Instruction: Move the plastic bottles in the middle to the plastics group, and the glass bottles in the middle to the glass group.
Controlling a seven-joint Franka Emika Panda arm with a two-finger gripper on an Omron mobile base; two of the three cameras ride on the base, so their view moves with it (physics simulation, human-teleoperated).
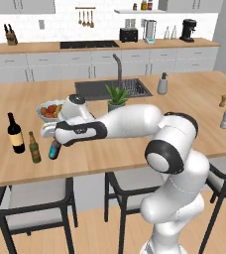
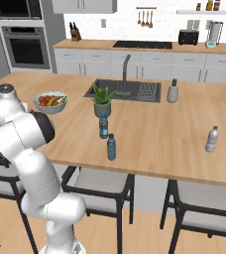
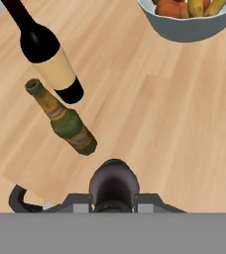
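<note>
End effector pinches the glass bottle just beside the olive-green bottle and wine bottle; lower it upright onto the tabletop, clear of both, before releasing.

No readable text on any bottle label.

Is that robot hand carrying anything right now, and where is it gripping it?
Yes: the gripper holds the small dark glass bottle by its neck, near the top, beside the olive-green bottle.
</note>
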